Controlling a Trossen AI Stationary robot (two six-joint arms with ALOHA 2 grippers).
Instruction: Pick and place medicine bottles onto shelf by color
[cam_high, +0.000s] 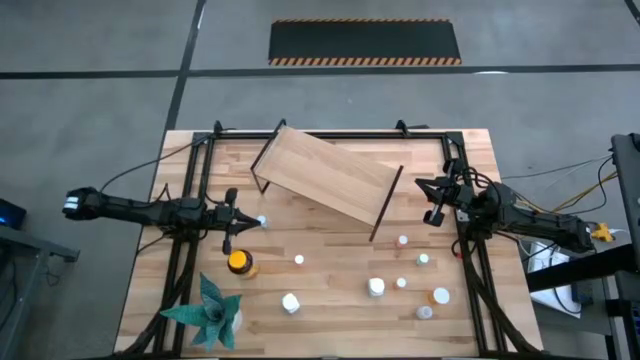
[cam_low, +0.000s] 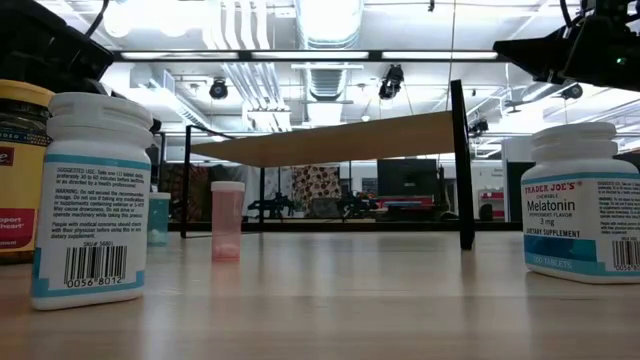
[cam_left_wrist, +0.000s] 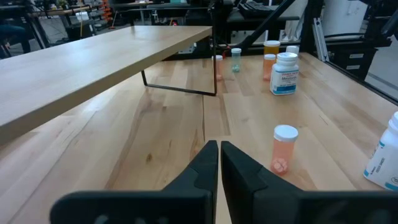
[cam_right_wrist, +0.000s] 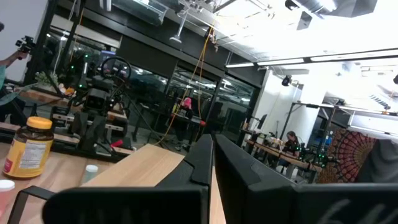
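bottles are all down on the wood-plank worktop, none yet on the light wooden shelf on thin black legs, so sorting by cap colour looks unstarted. left pincer hangs with its fingers pressed together and empty, the shelf's near edge just ahead of it, a small pink bottle with a white cap a little beyond its tips and the bigger amber bottle with a yellow cap close beside it. right pincer is likewise pinched closed and empty, parked by the shelf's far end, the scattered small white bottles lying nearer the worktop's front edge than it does.
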